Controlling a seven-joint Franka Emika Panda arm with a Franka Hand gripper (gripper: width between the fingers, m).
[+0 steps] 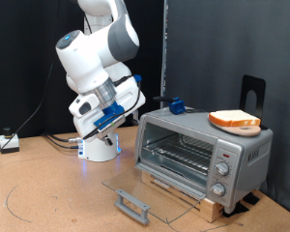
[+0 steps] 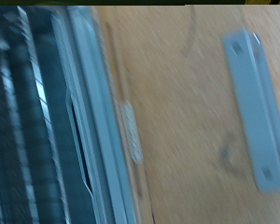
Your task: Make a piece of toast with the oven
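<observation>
The silver oven [image 1: 208, 150] stands on the exterior view's right. Its glass door [image 1: 150, 188] lies open and flat, with the grey handle [image 1: 133, 205] nearest the camera and the wire rack [image 1: 179, 150] showing inside. The piece of toast [image 1: 234, 120] rests on a round light-wood plate [image 1: 244, 130] on top of the oven. My gripper [image 1: 133, 100] hangs in the air just off the oven's upper left corner, and its fingers are not distinct. The blurred wrist view looks down on the rack [image 2: 33, 121], the open door [image 2: 177, 112] and its handle [image 2: 257, 112]. No fingers show there.
A slatted wooden base [image 1: 188, 196] lies under the oven. A blue object [image 1: 177, 103] sits on top of the oven and a black stand [image 1: 253, 92] behind the plate. Cables [image 1: 58, 140] and a small box [image 1: 8, 142] lie on the exterior view's left.
</observation>
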